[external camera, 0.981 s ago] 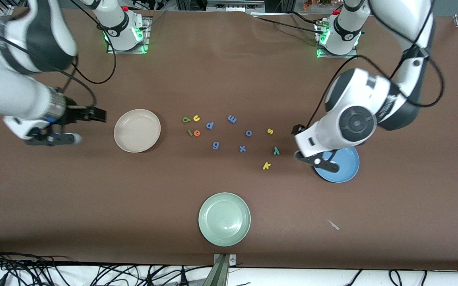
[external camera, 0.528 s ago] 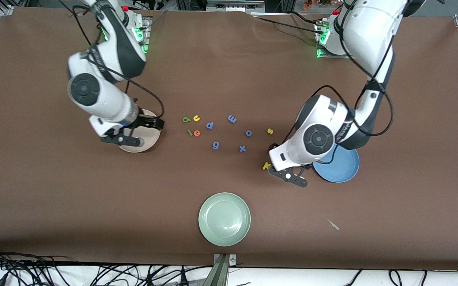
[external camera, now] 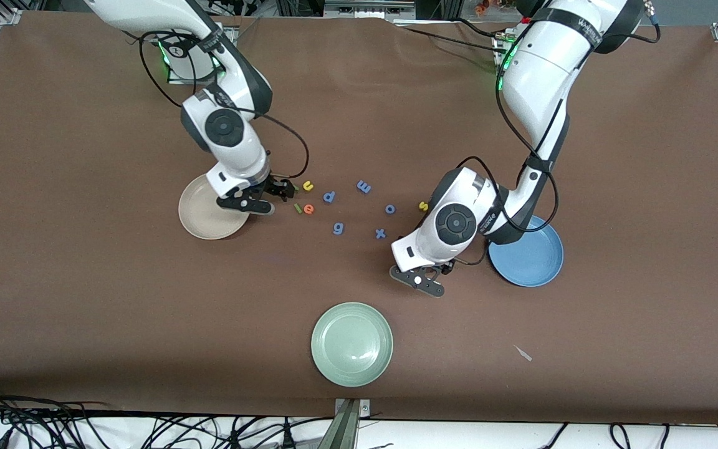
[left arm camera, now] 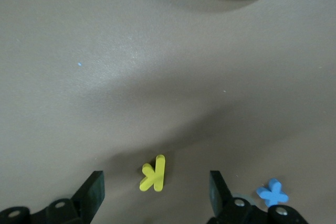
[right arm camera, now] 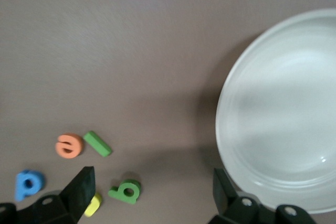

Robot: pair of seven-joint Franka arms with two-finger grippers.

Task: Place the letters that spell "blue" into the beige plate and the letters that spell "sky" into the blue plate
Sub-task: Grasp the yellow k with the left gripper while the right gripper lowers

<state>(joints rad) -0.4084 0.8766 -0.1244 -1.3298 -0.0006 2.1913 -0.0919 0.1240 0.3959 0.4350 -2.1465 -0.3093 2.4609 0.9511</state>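
While both arms work at once, nothing sits in either plate yet.

Left gripper (left arm camera: 155, 182) is low over the mat, lower-centre of the front view, jaws apart w/ the yellow k (left arm camera: 153, 173) lying flat between them; nothing held. Blue x (left arm camera: 272, 193) lies just beside one finger. Blue plate (external camera: 530, 259) is near, toward the left arm's end. Yellow s (external camera: 423, 205) shows mid-frame, higher up; the y is hidden by the arm.

Right gripper (right arm camera: 149, 182) hangs mid-frame beside the beige plate (external camera: 200, 218), jaws wide, unloaded, straddling the dark green b (right arm camera: 126, 191). Yellow u (right arm camera: 93, 205) is just beside one finger; orange e (right arm camera: 69, 145) and light green l (right arm camera: 97, 144) lie close together near it. Blue p (right arm camera: 29, 182) is nearby.

Risks, my guess:
- k is thin and flat, so pads could ride over it or flick it away if they shut too high.
- Finger next to the x may shove it or pinch it in w/ the k.
- On the b side, the finger may land on the u and trap both, or scatter the e and l.
- Pale green plate (external camera: 351, 344), low centre of frame, is a decoy; a drop there would be wrong.
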